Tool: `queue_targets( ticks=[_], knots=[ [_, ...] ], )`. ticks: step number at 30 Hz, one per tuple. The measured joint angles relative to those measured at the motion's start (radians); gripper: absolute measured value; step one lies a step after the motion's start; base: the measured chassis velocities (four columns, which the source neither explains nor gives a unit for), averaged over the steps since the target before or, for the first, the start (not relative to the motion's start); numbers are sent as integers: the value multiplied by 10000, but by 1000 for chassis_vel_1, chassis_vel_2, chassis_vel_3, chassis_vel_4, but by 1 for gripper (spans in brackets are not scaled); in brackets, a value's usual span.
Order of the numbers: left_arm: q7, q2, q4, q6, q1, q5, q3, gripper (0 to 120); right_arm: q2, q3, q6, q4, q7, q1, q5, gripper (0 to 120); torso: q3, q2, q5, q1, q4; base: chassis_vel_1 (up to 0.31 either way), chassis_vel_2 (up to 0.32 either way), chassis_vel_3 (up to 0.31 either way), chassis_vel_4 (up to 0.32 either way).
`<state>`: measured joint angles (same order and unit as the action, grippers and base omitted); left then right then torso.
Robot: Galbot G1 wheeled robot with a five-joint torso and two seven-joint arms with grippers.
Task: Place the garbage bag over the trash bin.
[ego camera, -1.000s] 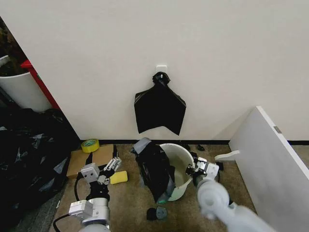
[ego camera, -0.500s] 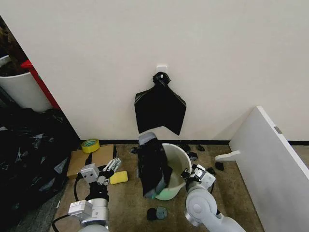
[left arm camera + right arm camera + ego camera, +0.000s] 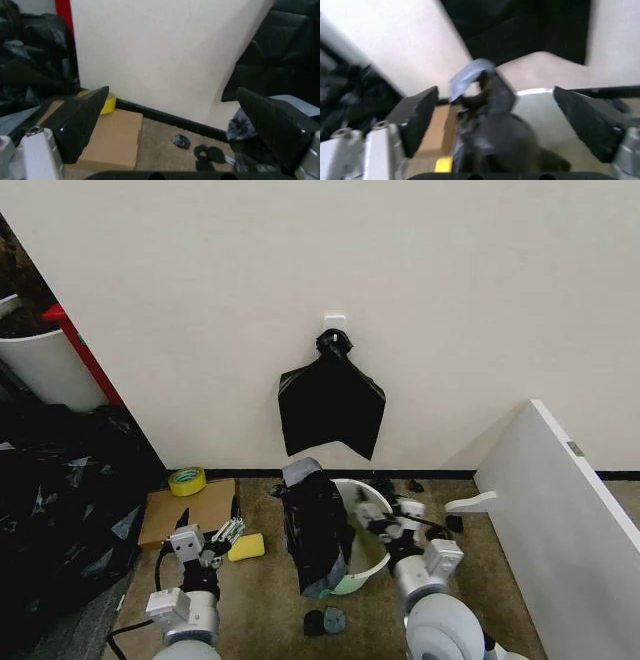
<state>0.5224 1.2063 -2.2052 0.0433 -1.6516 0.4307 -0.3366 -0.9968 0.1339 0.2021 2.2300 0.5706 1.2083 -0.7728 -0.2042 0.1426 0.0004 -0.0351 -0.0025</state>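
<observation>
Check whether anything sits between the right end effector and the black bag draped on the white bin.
Nothing visible does. The right end effector, jaws open, hovers over the round white plastic trash bin, right beside the thin glossy black garbage bag hanging over the bin's left rim. Open air separates them.

Glossy black garbage bag (image 3: pixel 316 530) showing a grey patch, white trash bin (image 3: pixel 362 542), yellow tape roll (image 3: pixel 187 480), tan cardboard (image 3: pixel 190 511), yellow sponge (image 3: pixel 245 547), black knotted bundle (image 3: pixel 331 402) hanging against cream wall (image 3: pixel 400 290)

Black garbage bag (image 3: pixel 316 530) draped over white trash bin (image 3: pixel 368 555)
</observation>
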Motion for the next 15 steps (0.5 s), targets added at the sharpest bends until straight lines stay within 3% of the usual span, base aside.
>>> queue_targets(
  ticks=[2, 5, 9, 12, 15],
  knots=[
    [24, -12, -53, -57, -13, 41, -94, 100, -41, 144, 644, -160, -220, -374, 235, 94, 0, 0, 1, 0, 0, 0, 0, 0, 0],
    [41, -26, -99, -73, -55, 44, -144, 100, -130, 214, 1077, -418, -270, -597, 392, 92, -1, 0, 3, 0, 0, 0, 0, 0, 0],
    [64, -37, -130, -76, -98, 26, -193, 100, -308, 290, 2024, -626, 249, -766, -83, 73, 0, 0, 2, 0, -1, 0, 0, 0, 0],
    [66, -30, -130, -85, -87, 9, -181, 100, -351, 292, 2276, -653, 425, -759, -297, 68, 0, 0, 2, 0, -2, 0, 0, 0, 0],
    [66, -11, -131, -122, -50, -37, -78, 100, -434, 242, 2574, -625, 633, -719, -841, 54, 0, 0, 1, 0, -2, 0, 0, 0, 0]
  ],
)
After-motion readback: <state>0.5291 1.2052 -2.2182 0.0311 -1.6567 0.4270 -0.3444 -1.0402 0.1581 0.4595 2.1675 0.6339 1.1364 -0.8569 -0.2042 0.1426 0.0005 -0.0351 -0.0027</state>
